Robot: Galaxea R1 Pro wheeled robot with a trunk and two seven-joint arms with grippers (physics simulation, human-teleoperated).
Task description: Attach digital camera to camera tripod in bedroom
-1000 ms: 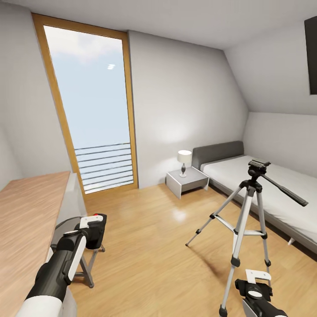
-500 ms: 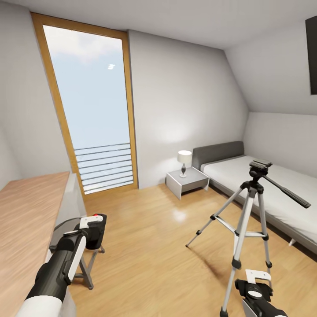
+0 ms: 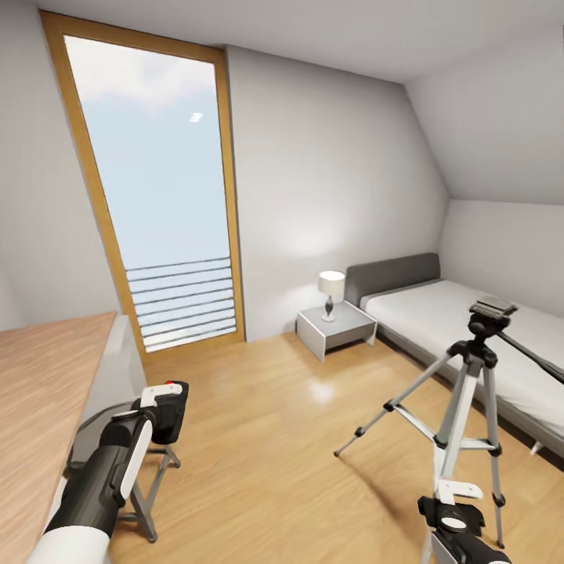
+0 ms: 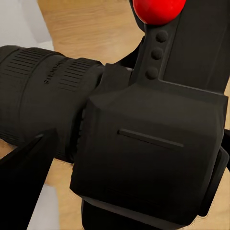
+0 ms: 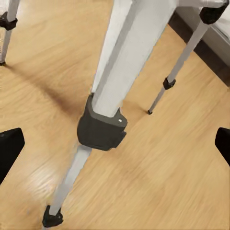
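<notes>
Left gripper (image 3: 166, 401) holds the digital camera (image 4: 143, 143), fingers pinching its black body; left fingertip visible in front of the lens barrel. Lens barrel and red button show close in the left wrist view. Camera tripod (image 3: 470, 392) stands on the wood floor (image 3: 274, 454) beside the bed (image 3: 462, 329), pan handle cut off at frame edge. Right gripper (image 3: 458, 513) low near a tripod leg, fingers (image 5: 9, 148) spread wide. Worktop (image 3: 39, 392) partly cropped.
</notes>
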